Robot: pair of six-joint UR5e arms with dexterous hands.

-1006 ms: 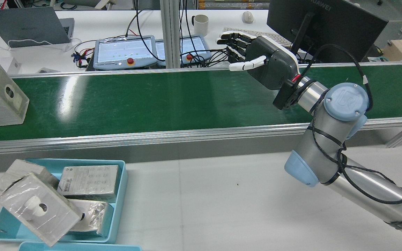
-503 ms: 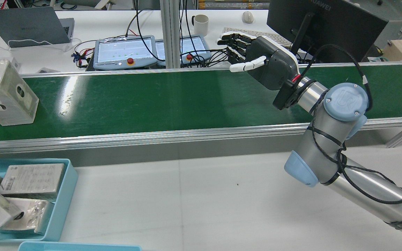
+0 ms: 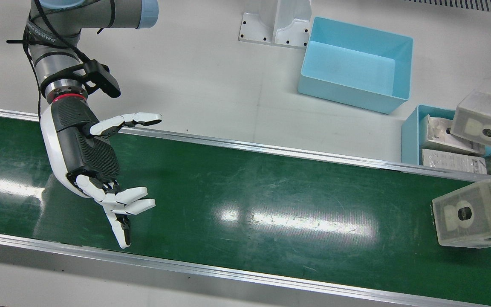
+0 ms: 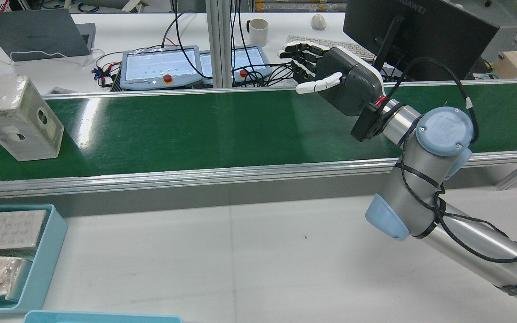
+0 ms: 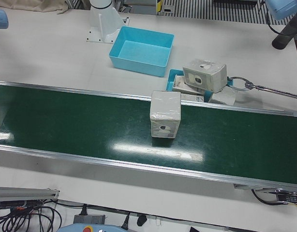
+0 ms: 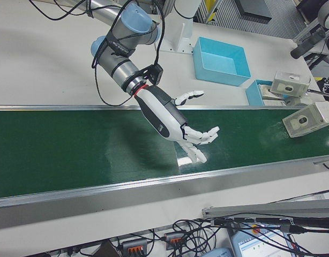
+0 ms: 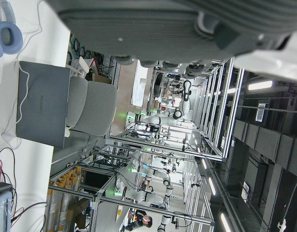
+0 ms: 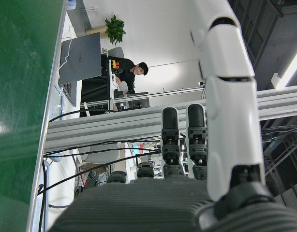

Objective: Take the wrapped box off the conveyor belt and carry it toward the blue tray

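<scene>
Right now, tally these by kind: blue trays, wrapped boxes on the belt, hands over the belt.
Blue trays: 2, the empty tray and the filled tray
Wrapped boxes on the belt: 1, the wrapped box
Hands over the belt: 1, the right hand
Total: 4

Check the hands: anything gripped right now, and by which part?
Right hand is open above the conveyor belt, holding nothing. The wrapped box sits on the belt untouched. Left hand is open, holding nothing.

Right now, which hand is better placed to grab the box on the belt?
Right, probably. The right hand hangs open over the conveyor belt, palm facing the wrapped box, which stands on the belt well short of it. The left hand shows only in its own view, facing away from the table.
</scene>
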